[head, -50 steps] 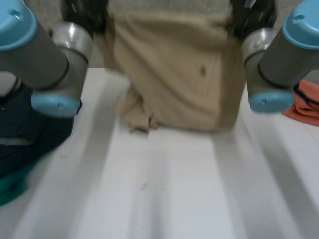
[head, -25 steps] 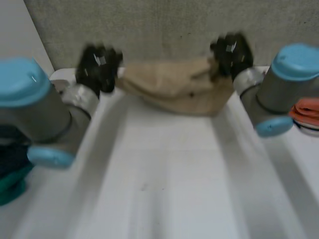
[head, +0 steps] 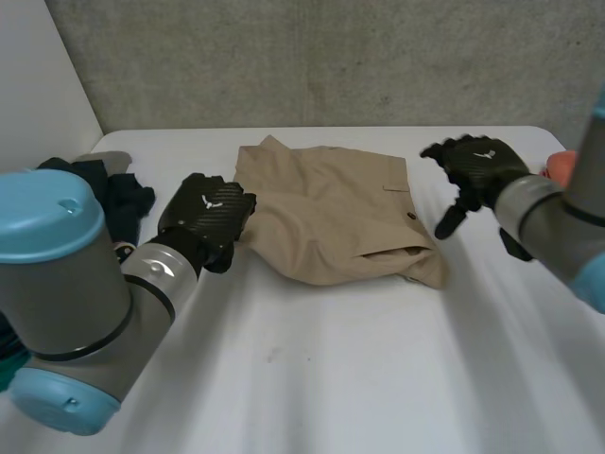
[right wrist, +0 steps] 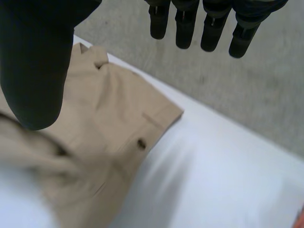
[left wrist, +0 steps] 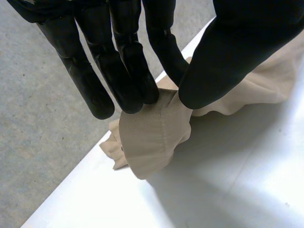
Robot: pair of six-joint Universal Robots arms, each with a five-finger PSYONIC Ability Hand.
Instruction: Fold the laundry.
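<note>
A tan garment lies folded over on the white table, with a button and a pocket flap facing up. My left hand rests at its left edge. In the left wrist view the thumb and fingers pinch a fold of the tan cloth. My right hand hovers just off the garment's right edge, open, fingers spread, holding nothing. In the right wrist view the tan garment lies under the thumb, apart from it.
A heap of dark clothes lies at the table's left, beside my left arm. An orange cloth sits at the far right edge. A grey wall stands behind the table.
The garment, held up between both hands a second ago, was lowered and laid down on the table. My right hand has let go and opened; the left still pinches it.
</note>
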